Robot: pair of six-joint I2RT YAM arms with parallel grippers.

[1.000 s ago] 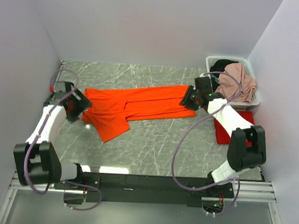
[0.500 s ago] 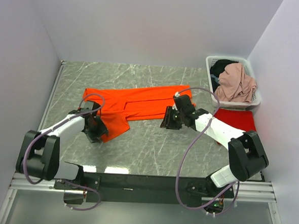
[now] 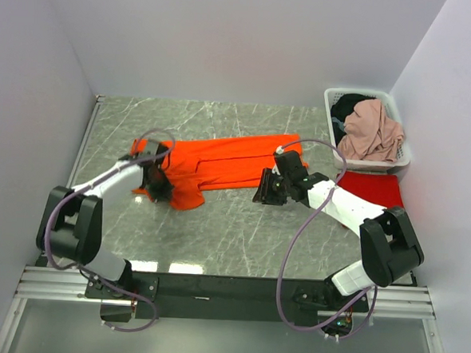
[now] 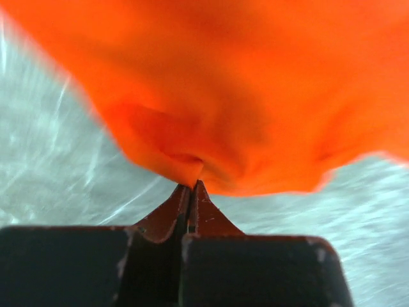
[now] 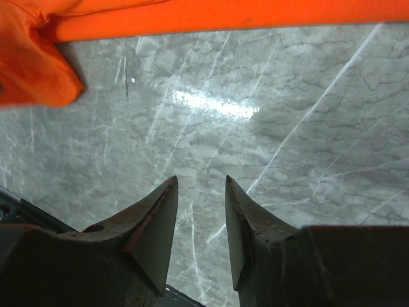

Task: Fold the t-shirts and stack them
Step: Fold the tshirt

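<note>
The grey marbled table (image 3: 240, 233) fills most of what I see from above. Across its middle lies the orange t-shirt (image 3: 228, 160), drawn out into a long band from my left side toward the centre, with a wider flap reaching toward the near edge at its left end. In the far right corner stands a white basket (image 3: 333, 96), heaped with a pink garment (image 3: 373, 130) over something dark. Just in front of the basket the red t-shirt (image 3: 372, 187) lies flat against the right edge of the table, partly hidden by my right arm and well apart from the orange one.

My left gripper (image 4: 190, 192) is at the left flap of the orange t-shirt. Its fingers are pressed together, and a fold of orange cloth bunches up right at their tips. The wrist view is blurred, so I cannot tell how deep the cloth runs between them, but it looks like a pinch on the fabric's edge.

My right gripper (image 5: 201, 182) sits low over bare table just beside the near edge of the orange t-shirt, toward its right end. Its jaws stand partly apart with nothing between them, and the shirt's edge runs across the top of that wrist view.
</note>
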